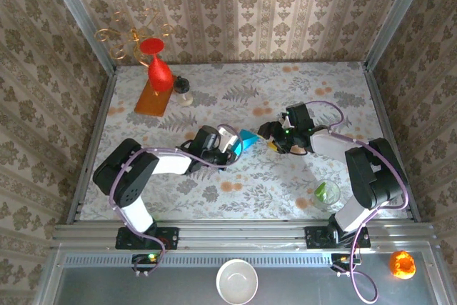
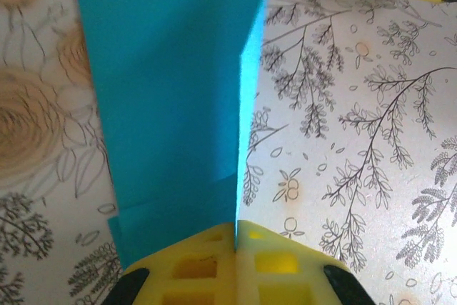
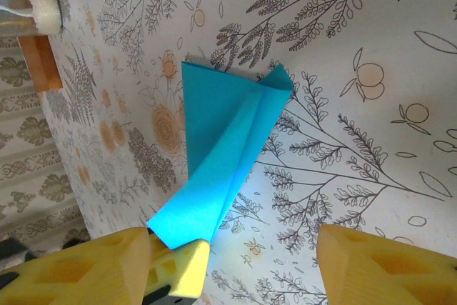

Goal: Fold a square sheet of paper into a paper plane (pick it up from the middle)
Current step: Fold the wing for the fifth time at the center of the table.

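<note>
While pinched at its narrow end by the clenched left gripper (image 2: 235,248), rests on the table (image 1: 321,91) as a creased paper plane (image 3: 221,148), with the right gripper (image 1: 273,137) spread empty just beside; seemingly late folding, next calling for regrasping the loose wing

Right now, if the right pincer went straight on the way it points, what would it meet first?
Most likely the folded teal paper, straight ahead of the open right pincer and pinched by the shut left pincer; depth is unclear.
</note>
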Tool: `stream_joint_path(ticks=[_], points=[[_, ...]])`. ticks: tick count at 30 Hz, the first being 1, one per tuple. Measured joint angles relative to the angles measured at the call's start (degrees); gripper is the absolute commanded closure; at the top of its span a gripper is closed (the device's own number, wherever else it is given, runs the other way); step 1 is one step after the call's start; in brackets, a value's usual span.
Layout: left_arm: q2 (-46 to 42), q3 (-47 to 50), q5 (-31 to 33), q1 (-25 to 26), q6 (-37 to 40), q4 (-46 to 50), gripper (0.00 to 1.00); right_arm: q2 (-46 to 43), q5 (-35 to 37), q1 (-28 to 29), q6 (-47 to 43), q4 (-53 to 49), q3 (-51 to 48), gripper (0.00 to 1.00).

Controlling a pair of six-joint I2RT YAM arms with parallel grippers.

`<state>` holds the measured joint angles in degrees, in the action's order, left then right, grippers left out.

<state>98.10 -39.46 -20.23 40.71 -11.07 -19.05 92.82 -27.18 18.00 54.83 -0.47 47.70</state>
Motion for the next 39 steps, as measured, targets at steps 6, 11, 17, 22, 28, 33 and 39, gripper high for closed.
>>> stream_joint_path(ticks=[6,11,17,22,28,33,39], points=[[0.81,-1.64,-4.72,-1.99,-4.85,0.92,0.96,-0.13,-0.02,0.0,-3.06,0.17,-0.96,0.34],[1.33,-3.67,-8.44,-3.32,-9.57,1.95,0.97,-0.13,-0.02,0.68,-6.32,0.22,-1.2,0.33],[3.48,-6.47,-12.07,-4.0,-15.85,3.65,0.97,0.85,0.0,3.34,-10.43,0.04,-0.92,0.32],[4.96,-6.71,-14.84,-4.2,-22.08,3.19,0.97,3.21,0.07,5.31,-13.25,-0.24,0.76,0.3],[5.7,-6.71,-17.51,-5.18,-29.79,0.26,0.97,4.44,0.48,5.9,-14.71,-0.04,1.46,0.29],[7.41,-6.69,-19.08,-5.46,-35.17,-2.91,0.96,6.82,0.52,5.99,-15.74,-0.24,3.63,0.29],[8.09,-6.27,-20.02,-5.51,-39.19,-5.16,0.96,8.11,1.4,6.19,-15.85,-0.52,6.05,0.3]])
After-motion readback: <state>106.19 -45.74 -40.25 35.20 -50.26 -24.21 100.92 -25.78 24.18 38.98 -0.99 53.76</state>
